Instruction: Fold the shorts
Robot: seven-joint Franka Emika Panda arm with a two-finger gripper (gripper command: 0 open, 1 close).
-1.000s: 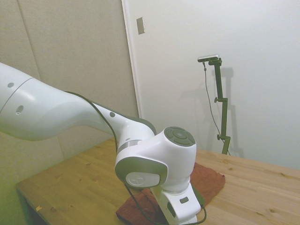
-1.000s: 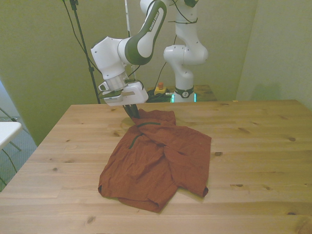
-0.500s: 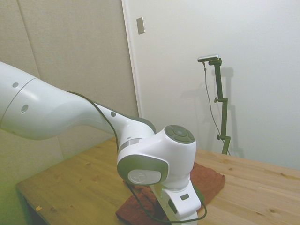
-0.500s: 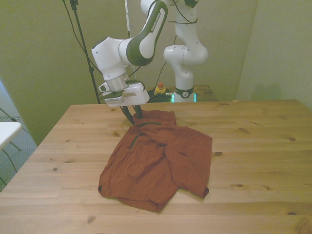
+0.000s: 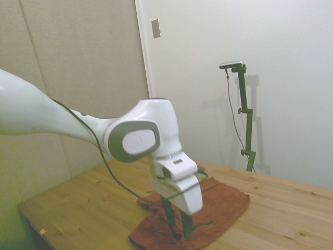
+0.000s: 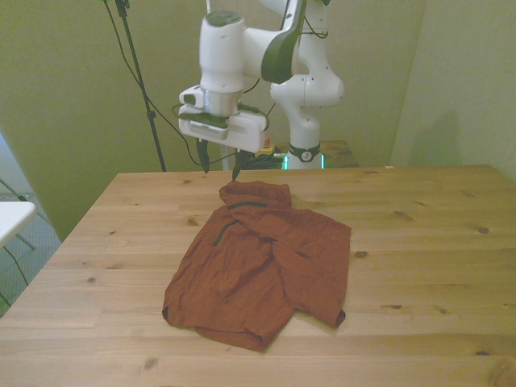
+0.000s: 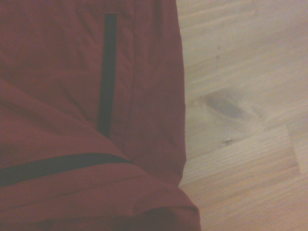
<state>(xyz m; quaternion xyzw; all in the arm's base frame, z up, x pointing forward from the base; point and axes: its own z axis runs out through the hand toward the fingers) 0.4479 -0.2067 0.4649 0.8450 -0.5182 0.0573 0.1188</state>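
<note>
The rust-red shorts [image 6: 266, 262] lie crumpled and partly folded over themselves on the wooden table [image 6: 419, 242], with dark trim stripes near their far end. My gripper [image 6: 219, 168] hangs open in the air just above that far end, touching nothing and holding nothing. In the side view the gripper [image 5: 178, 224] hovers over the near edge of the shorts [image 5: 221, 203]. Up close, the wrist view shows the shorts [image 7: 72, 120] with two dark stripes beside bare wood.
The table extends wide on both sides of the cloth. A white object [image 6: 10, 218] pokes in past the front view's left edge of the table. Behind the far edge sits a small red button box [image 6: 264, 148] by the robot base.
The gripper was down at the far edge of the shorts. It has opened, let the cloth go, risen well above the table and turned at the wrist. The shorts lie still.
</note>
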